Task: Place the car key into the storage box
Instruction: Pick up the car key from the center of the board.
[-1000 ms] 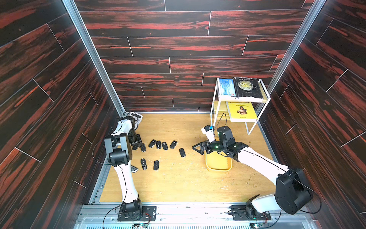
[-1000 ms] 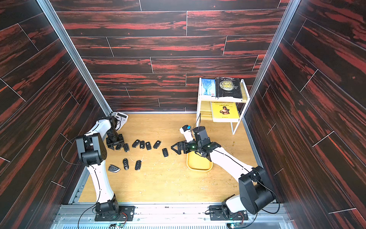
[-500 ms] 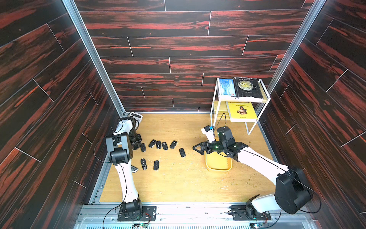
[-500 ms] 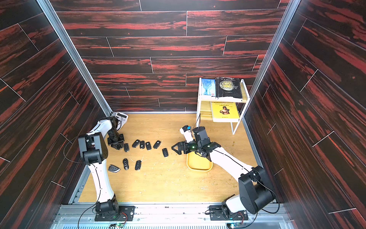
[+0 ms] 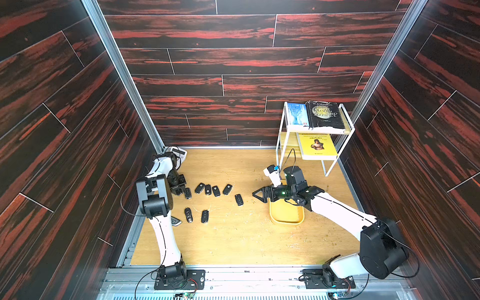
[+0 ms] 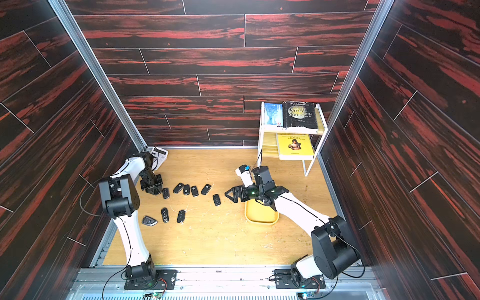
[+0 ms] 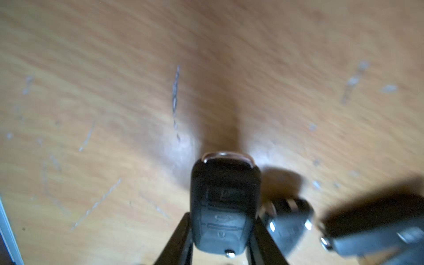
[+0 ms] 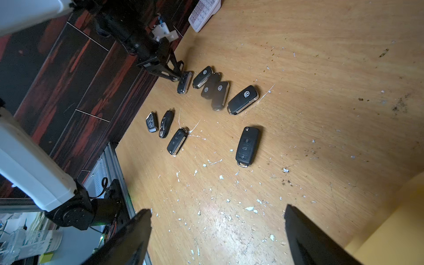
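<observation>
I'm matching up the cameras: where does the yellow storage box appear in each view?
Top view: storage box, right of centre.
Top view, just right of centre.
Left wrist: not in it.
Right wrist: only a yellow edge, at the picture's lower right corner.
Shared landmark: the lone car key nearest the box; the left wrist view lacks it.

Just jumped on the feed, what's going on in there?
The left gripper is shut on a black car key at the end of the row of other keys on the table. The right gripper hangs open beside the yellow storage box, whose visible part holds no key yet.
</observation>
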You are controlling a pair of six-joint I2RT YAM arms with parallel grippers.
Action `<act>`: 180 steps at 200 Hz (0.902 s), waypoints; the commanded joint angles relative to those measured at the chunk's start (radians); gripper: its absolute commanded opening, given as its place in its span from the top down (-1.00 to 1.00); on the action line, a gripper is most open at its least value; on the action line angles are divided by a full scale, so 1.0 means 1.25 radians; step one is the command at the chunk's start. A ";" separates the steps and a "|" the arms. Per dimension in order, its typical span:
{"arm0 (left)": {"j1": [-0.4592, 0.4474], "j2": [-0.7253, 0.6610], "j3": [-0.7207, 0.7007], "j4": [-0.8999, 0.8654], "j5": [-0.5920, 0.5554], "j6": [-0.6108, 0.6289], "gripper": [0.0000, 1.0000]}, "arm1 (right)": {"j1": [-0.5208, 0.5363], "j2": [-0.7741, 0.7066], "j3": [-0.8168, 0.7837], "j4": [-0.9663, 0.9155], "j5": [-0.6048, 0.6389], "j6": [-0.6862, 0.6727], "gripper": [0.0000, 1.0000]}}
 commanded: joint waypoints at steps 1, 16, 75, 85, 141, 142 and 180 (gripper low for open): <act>0.003 -0.154 -0.037 0.019 0.072 -0.026 0.44 | 0.004 0.009 -0.002 0.009 -0.015 -0.003 -0.90; 0.003 -0.232 -0.091 0.056 0.164 -0.048 0.43 | 0.004 0.007 0.001 0.012 -0.028 0.001 -0.91; -0.040 -0.517 -0.279 0.210 0.472 -0.112 0.38 | -0.010 -0.034 0.026 0.012 -0.139 0.090 -0.97; -0.054 -0.558 -0.299 0.224 0.493 -0.103 0.37 | -0.016 -0.047 0.024 0.016 -0.161 0.117 -0.97; -0.137 -0.710 -0.442 0.465 0.609 -0.192 0.32 | -0.094 -0.094 -0.117 0.286 -0.393 0.416 -0.97; -0.138 -0.712 -0.445 0.472 0.611 -0.193 0.32 | -0.094 -0.094 -0.121 0.295 -0.398 0.425 -0.97; -0.235 -0.783 -0.461 0.484 0.590 -0.097 0.33 | -0.100 -0.045 -0.260 0.832 -0.525 0.905 -0.97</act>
